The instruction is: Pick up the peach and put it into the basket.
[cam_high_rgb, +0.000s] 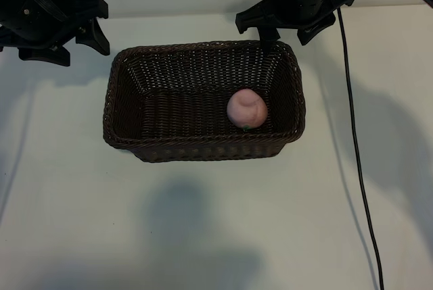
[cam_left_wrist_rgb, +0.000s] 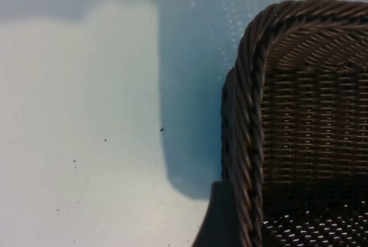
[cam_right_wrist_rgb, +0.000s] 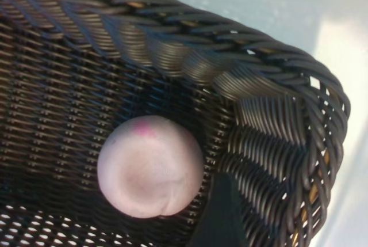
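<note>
The pink peach (cam_high_rgb: 247,109) lies inside the dark brown wicker basket (cam_high_rgb: 203,48), against its near right corner, with nothing touching it. In the right wrist view the peach (cam_right_wrist_rgb: 150,166) rests on the woven floor below the braided rim of the basket (cam_right_wrist_rgb: 230,45), and one dark finger (cam_right_wrist_rgb: 221,215) shows beside it. My right gripper (cam_high_rgb: 287,33) hangs open and empty over the basket's far right corner. At the far left, outside the basket, my left gripper (cam_high_rgb: 78,48) is open too. Its wrist view shows a basket corner (cam_left_wrist_rgb: 250,86) and one finger (cam_left_wrist_rgb: 221,221).
A black cable (cam_high_rgb: 355,141) runs down the white table (cam_high_rgb: 203,222) to the right of the basket. The arms cast shadows across the tabletop in front of and beside the basket.
</note>
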{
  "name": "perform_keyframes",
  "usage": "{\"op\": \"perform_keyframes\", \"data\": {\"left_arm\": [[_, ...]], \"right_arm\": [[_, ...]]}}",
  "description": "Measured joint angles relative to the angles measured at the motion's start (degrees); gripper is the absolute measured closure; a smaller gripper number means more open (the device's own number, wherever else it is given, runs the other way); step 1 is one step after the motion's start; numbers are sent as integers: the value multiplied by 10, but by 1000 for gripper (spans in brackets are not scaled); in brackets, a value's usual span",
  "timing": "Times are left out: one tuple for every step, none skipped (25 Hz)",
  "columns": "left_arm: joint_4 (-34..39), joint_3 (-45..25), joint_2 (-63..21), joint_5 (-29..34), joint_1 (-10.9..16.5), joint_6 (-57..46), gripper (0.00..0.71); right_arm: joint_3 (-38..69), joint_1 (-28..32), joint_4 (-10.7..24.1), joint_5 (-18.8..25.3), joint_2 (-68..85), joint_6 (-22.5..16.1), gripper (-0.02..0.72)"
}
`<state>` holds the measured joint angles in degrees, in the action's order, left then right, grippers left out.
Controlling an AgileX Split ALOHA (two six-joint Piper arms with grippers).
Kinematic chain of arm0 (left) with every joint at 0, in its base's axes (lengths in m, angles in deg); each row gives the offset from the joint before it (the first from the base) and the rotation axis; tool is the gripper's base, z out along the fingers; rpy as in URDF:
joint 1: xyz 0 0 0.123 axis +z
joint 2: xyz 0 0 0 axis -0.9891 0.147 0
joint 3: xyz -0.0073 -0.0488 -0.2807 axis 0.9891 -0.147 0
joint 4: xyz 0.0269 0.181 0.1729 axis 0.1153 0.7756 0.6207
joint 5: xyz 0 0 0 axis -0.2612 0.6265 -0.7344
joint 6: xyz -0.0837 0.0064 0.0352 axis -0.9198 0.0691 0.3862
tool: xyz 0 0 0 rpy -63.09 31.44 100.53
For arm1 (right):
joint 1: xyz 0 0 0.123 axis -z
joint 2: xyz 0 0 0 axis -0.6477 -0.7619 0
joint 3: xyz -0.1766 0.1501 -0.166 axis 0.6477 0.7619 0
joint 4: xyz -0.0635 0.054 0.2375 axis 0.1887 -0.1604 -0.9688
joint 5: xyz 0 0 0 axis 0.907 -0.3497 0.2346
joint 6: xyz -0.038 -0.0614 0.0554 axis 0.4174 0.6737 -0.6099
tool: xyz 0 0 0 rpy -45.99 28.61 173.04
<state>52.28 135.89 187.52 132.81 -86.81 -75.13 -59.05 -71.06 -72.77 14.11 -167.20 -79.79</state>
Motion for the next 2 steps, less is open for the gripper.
{"op": "perform_keyframes", "data": {"left_arm": [[0, 0, 0, 0, 0, 0, 119], [0, 0, 0, 0, 0, 0, 119]], "right_arm": [[0, 0, 1, 0, 0, 0, 116], [0, 0, 1, 0, 0, 0, 116]]}}
